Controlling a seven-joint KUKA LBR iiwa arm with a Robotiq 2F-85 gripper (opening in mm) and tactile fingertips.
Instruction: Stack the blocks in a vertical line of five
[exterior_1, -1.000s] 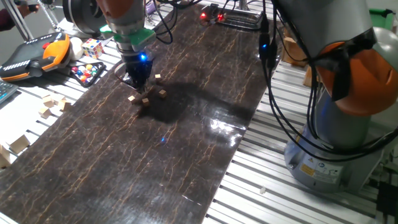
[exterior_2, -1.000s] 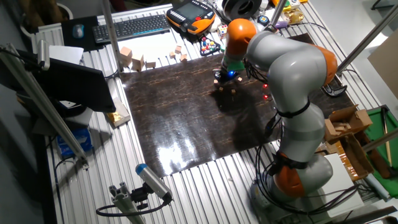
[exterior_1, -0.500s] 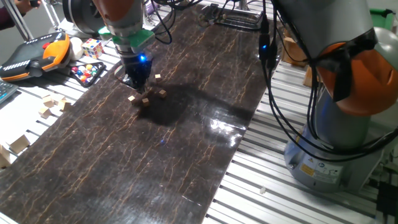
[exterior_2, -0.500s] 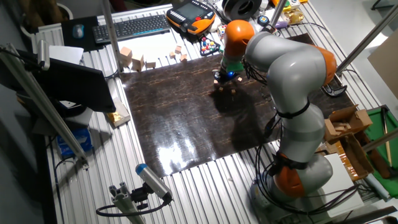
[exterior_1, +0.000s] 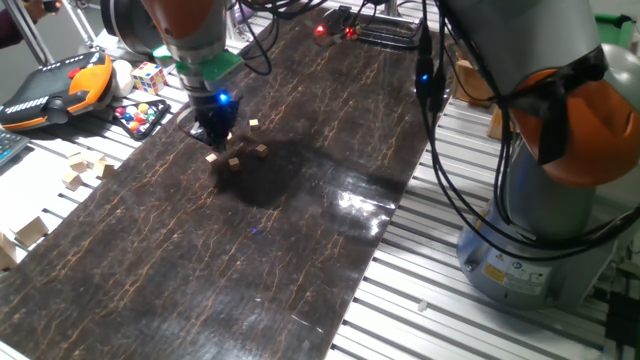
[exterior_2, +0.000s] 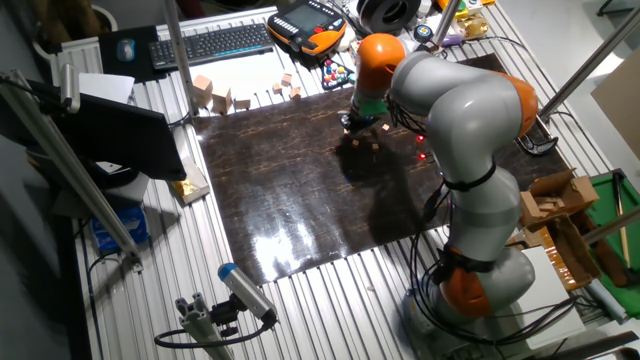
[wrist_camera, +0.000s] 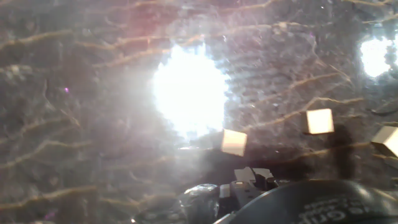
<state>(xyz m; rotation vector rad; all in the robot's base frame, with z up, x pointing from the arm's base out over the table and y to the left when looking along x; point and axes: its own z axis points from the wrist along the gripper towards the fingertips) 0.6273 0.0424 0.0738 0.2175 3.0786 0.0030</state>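
blocks (exterior_1: 232, 160): tiny tan wooden cubes, loose cluster on dark mat (exterior_1: 300, 240) on the desk, none stacked | handling: likely light, rigid, tip easily; pinch two opposite flat faces, centred | arm: wrist pointing down, gripper (exterior_1: 213, 135) low over mat just beside cluster | fingers: cannot tell whether apart or together

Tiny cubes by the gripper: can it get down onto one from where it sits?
Probably yes. The gripper hangs low over the dark mat, with loose tan cubes beside it, and nothing stands between them. Whether its jaws are open is unclear.
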